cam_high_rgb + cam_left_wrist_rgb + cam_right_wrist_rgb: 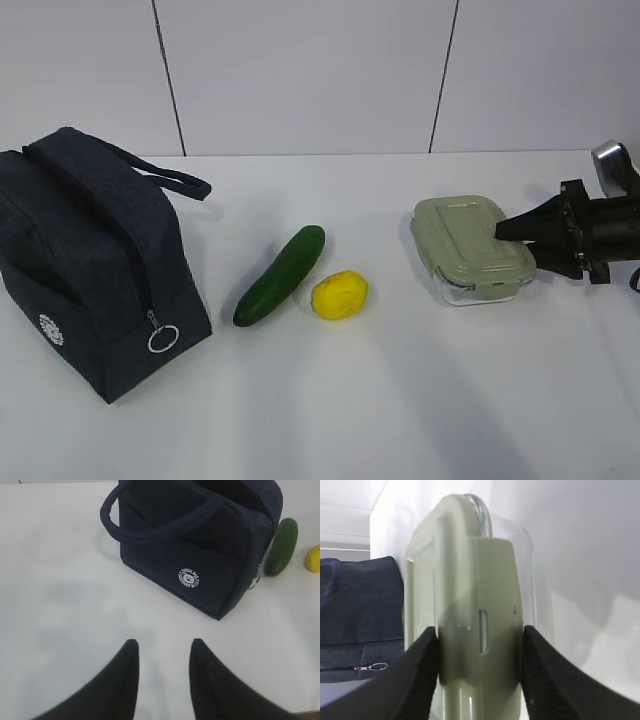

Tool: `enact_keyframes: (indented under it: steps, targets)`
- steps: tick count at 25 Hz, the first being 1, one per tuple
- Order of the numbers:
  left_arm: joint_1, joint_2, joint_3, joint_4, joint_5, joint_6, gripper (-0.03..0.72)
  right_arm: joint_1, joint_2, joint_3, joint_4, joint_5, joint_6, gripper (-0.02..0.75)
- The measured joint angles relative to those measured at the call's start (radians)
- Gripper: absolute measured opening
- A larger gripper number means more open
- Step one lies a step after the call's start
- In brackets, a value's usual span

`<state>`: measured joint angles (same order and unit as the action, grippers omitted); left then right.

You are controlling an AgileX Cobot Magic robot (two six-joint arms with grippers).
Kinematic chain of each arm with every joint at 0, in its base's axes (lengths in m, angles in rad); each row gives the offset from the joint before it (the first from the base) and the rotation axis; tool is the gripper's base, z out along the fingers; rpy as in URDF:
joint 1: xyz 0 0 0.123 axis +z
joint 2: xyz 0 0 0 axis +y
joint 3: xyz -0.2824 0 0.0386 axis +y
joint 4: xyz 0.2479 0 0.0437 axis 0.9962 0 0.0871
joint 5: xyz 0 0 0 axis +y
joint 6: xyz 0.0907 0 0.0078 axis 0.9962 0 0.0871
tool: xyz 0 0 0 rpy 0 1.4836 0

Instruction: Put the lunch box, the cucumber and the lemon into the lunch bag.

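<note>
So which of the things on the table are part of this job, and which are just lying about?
Job items:
lunch bag
cucumber
lemon
lunch box, clamped by the right end effector

Lying about:
nothing visible

Right pincer (480, 670) clamped around lunch box (472, 246), left pincer (162, 672) parted

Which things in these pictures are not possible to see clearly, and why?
- Lunch bag inside: zipper looks closed in the exterior view, lining hidden.
- Lunch box contents: right wrist view too close; lid covers them in the exterior view.
- Left gripper: outside the exterior view.
- Lemon: cut by the left wrist view's right edge.
</note>
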<state>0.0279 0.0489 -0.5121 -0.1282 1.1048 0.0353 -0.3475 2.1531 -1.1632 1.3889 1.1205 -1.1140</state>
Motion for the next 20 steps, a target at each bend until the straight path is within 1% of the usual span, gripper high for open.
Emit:
enact_keyframes:
  steps: [3,9,12,16,18,20]
  targets:
    - [0.0,0.023,0.0,-0.006,-0.002,-0.002,0.255,0.002,-0.031,0.0,-0.002,0.0,0.011,0.354]
    - [0.0,0.11,0.0,-0.037,-0.005,-0.011,0.298,0.029,-0.094,0.0,-0.004,0.0,0.042,0.354]
    - [0.0,0.159,-0.006,-0.084,-0.007,-0.035,0.302,0.046,-0.116,0.0,-0.006,0.002,0.053,0.354]
    - [0.0,0.231,-0.033,-0.152,-0.011,-0.139,0.303,0.056,-0.154,0.0,-0.011,0.002,0.071,0.354]
    - [0.0,0.276,-0.045,-0.201,-0.022,-0.184,0.304,0.056,-0.172,0.002,-0.012,0.004,0.078,0.354]
    - [0.0,0.322,-0.05,-0.272,-0.059,-0.197,0.304,0.056,-0.19,0.002,-0.012,0.004,0.09,0.354]
